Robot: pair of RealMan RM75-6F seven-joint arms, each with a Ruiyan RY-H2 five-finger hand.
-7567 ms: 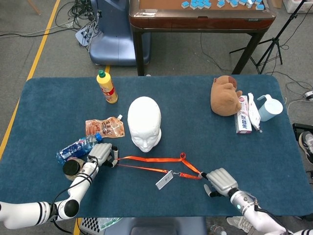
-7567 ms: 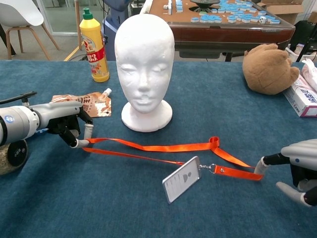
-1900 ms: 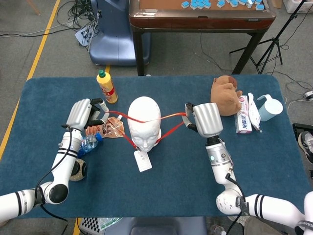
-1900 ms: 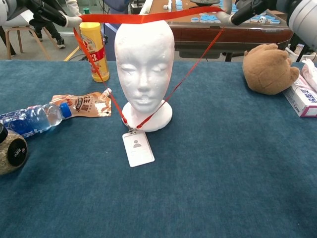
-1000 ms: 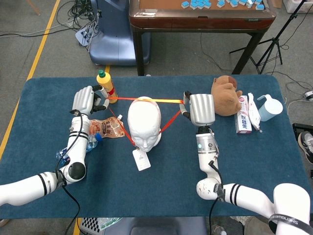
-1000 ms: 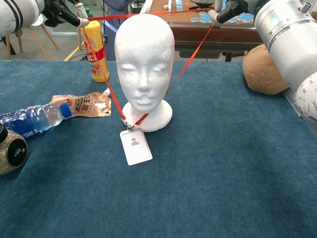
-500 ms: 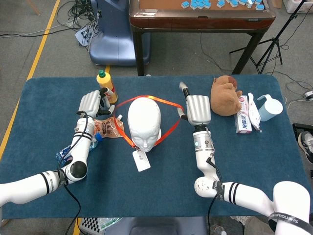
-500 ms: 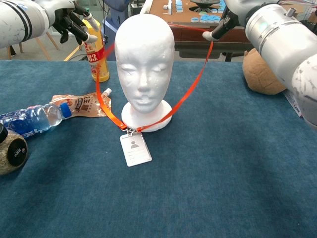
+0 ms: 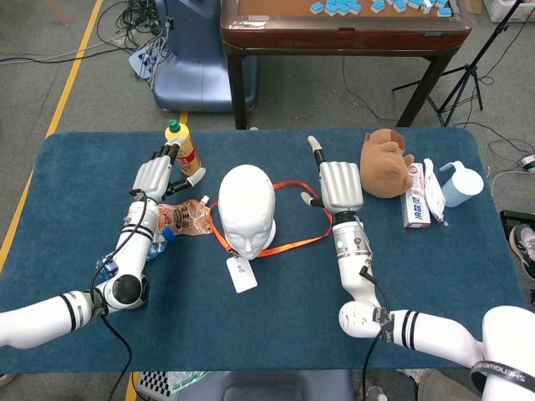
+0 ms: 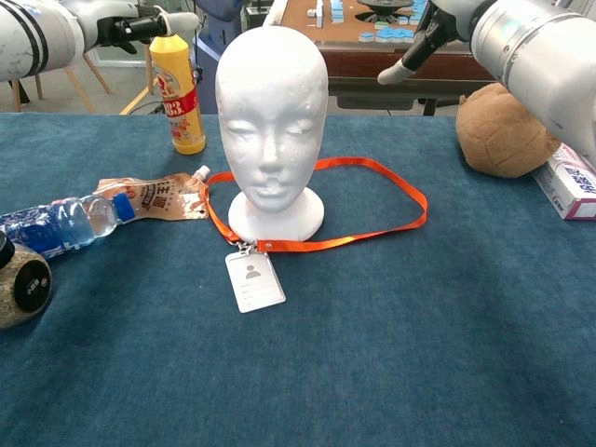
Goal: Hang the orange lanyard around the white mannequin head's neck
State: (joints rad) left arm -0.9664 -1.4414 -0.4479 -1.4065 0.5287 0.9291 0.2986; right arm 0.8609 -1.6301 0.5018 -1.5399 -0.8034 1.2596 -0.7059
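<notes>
The white mannequin head (image 9: 247, 209) (image 10: 271, 121) stands upright at mid-table. The orange lanyard (image 9: 292, 245) (image 10: 345, 238) lies slack on the blue cloth, looped around the head's base and bulging out to its right. Its white badge (image 9: 241, 274) (image 10: 254, 279) lies flat in front of the base. My left hand (image 9: 163, 174) (image 10: 140, 23) hovers left of the head by the yellow bottle, fingers spread and holding nothing. My right hand (image 9: 338, 184) (image 10: 419, 42) is raised right of the head, fingers extended, also holding nothing.
A yellow bottle (image 9: 182, 149) stands back left. A snack pouch (image 9: 180, 219), a water bottle (image 10: 56, 223) and a dark jar (image 10: 19, 289) lie left. A brown plush (image 9: 384, 163), a toothpaste box (image 9: 415, 205) and a blue cup (image 9: 460, 184) are right.
Both hands let go of the lanyard. The strap dropped from head height to the table around the base. Both hands spread their fingers.
</notes>
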